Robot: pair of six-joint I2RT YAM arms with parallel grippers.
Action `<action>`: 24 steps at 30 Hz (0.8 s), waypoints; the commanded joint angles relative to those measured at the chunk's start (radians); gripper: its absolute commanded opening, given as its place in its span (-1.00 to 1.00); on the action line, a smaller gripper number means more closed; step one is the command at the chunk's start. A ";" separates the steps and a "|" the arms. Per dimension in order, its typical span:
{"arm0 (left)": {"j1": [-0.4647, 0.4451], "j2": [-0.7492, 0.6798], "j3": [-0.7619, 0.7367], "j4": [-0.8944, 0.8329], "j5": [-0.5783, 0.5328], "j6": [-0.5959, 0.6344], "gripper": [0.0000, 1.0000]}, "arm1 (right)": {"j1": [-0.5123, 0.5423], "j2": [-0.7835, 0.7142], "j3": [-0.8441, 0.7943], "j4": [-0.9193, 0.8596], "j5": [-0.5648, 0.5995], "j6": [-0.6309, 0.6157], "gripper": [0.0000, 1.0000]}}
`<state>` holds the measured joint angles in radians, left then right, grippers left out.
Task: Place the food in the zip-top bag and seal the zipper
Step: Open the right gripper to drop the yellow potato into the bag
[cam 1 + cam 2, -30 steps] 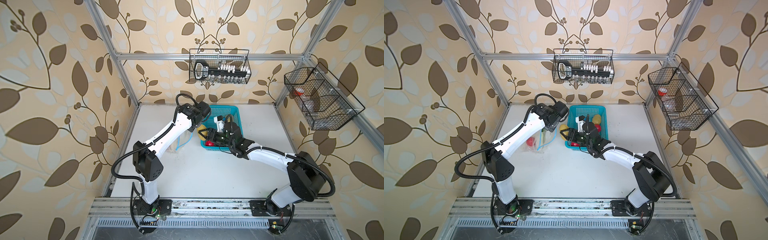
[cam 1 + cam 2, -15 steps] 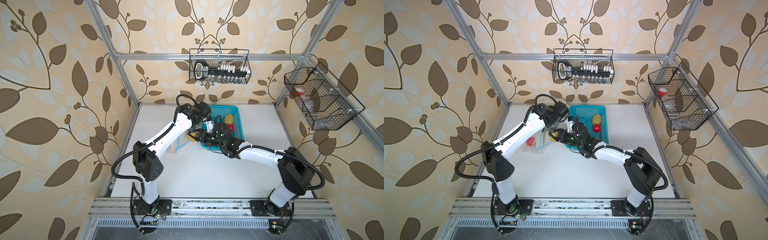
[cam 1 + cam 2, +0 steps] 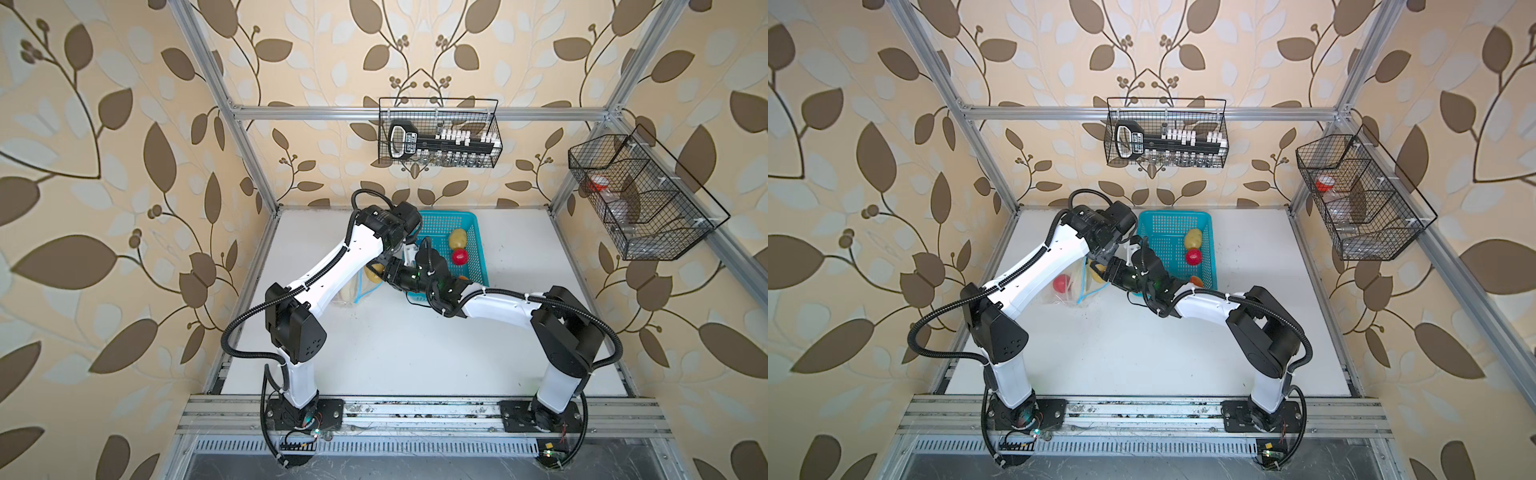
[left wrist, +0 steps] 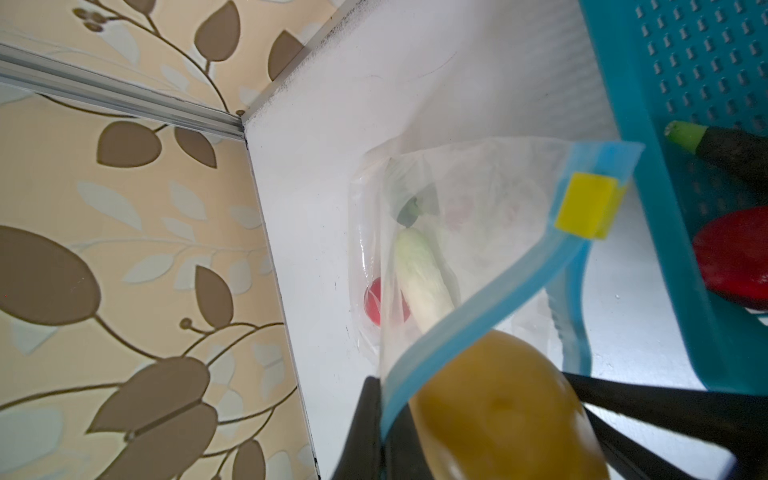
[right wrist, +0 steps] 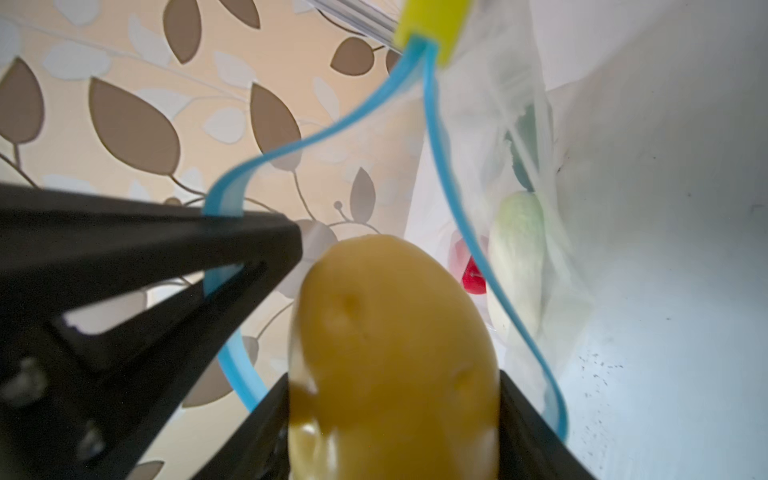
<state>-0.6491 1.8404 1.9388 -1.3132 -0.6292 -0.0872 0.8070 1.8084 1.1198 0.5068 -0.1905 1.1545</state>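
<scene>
The clear zip-top bag [image 4: 478, 199] lies left of the turquoise basket [image 3: 1210, 266]. My left gripper [image 4: 382, 419] is shut on the bag's light-blue zipper [image 4: 498, 291] and holds the mouth up; the yellow slider [image 4: 588, 212] sits at the strip's far end. My right gripper [image 5: 395, 415] is shut on a yellow-brown potato [image 5: 395, 353] at the open mouth, between the two zipper strips. A white cucumber [image 4: 419, 282] and a red tomato [image 3: 1061, 283] lie inside the bag. A second potato [image 3: 1193, 238], a tomato [image 3: 1193, 256], an orange-red pepper [image 3: 1196, 281] and an eggplant [image 4: 731, 149] are in the basket.
The basket stands at the back of the white table, right beside the bag. The back-left corner of the frame [image 4: 243, 124] is close behind the bag. Two black wire baskets [image 3: 438, 133] [image 3: 640, 195] hang on the back and right walls.
My right gripper has carried the potato leftward from the basket's edge to the bag's open mouth. The left gripper has kept its hold on the zipper edge.
</scene>
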 commanded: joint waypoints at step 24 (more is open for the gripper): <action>-0.012 -0.074 -0.006 0.001 -0.008 -0.017 -1.00 | 0.023 -0.037 0.030 -0.010 0.051 -0.028 1.00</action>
<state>-0.6495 1.7927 1.9373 -1.3117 -0.6247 -0.0872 0.8207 1.8324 1.1591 0.5018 -0.1276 1.1538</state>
